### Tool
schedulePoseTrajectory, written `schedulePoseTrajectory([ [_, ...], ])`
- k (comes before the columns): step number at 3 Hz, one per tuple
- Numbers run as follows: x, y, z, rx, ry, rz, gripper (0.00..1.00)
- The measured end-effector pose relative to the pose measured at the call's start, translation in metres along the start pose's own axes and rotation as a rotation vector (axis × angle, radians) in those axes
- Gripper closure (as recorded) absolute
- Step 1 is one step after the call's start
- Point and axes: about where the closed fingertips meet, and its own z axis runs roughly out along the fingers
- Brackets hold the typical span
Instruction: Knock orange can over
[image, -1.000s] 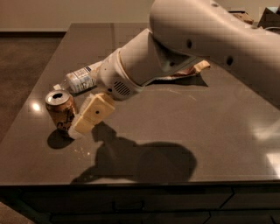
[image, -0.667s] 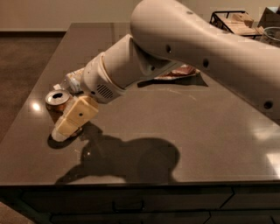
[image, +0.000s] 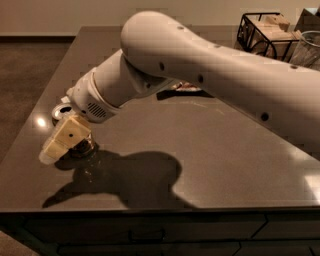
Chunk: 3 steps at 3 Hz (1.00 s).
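Note:
The orange can (image: 61, 112) stands near the left edge of the dark table (image: 210, 150). Only its silver top shows clearly, and I cannot tell whether it is upright or tilted. My gripper (image: 62, 142), cream-coloured, is low over the table right in front of the can and covers the can's body. It seems to touch the can. The thick white arm (image: 200, 65) reaches in from the right across the table.
A snack bag (image: 182, 87) lies partly hidden behind the arm at the table's middle back. A black wire basket (image: 264, 30) with boxes and a glass vessel (image: 307, 47) stand at the back right. The table's left edge is close to the can.
The gripper has swung left and down, from beside the can's right to in front of it. The plastic bottle behind the can is now hidden by the arm.

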Motion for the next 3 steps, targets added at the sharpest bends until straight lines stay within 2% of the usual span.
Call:
schedulePoseTrajectory([
  [1, 0.0059, -0.0027, 0.0099, 0.014, 0.003, -0.003, 0.00],
  [3, 0.0073, -0.0070, 0.0115, 0.040, -0.014, -0.003, 0.41],
])
